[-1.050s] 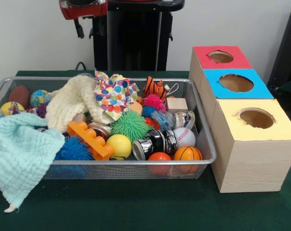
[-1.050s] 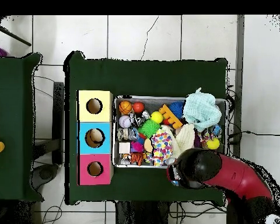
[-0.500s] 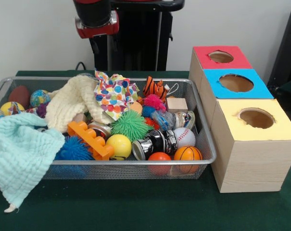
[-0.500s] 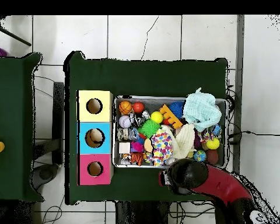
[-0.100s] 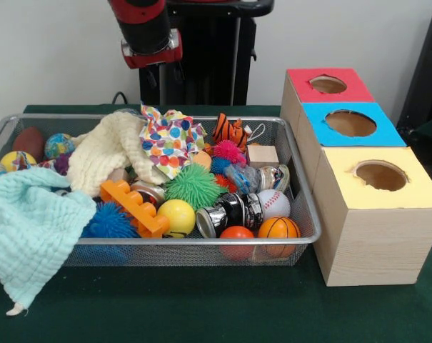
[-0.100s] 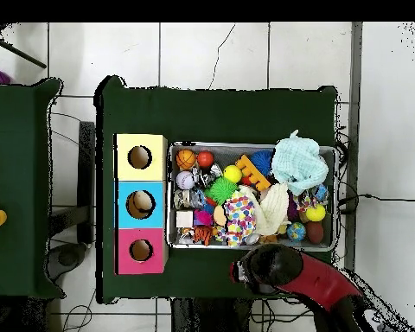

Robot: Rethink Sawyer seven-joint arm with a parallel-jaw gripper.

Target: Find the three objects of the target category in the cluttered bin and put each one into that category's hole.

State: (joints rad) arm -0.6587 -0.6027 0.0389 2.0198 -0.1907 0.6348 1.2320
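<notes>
A mint cloth (image 5: pixel 26 229) droops over the wire bin's (image 5: pixel 201 246) front corner, hiding what lies beneath. Basketball (image 5: pixel 278 229), orange ball (image 5: pixel 237 234) and baseball (image 5: pixel 274 203) crowd the bin's front right. Behind the bin hangs the gripper (image 5: pixel 161 75); whether it is spread cannot be told.

Red arm (image 5: pixel 141 14) — black cylindrical wrist, red collar — on a black pedestal (image 5: pixel 201 53).
</notes>
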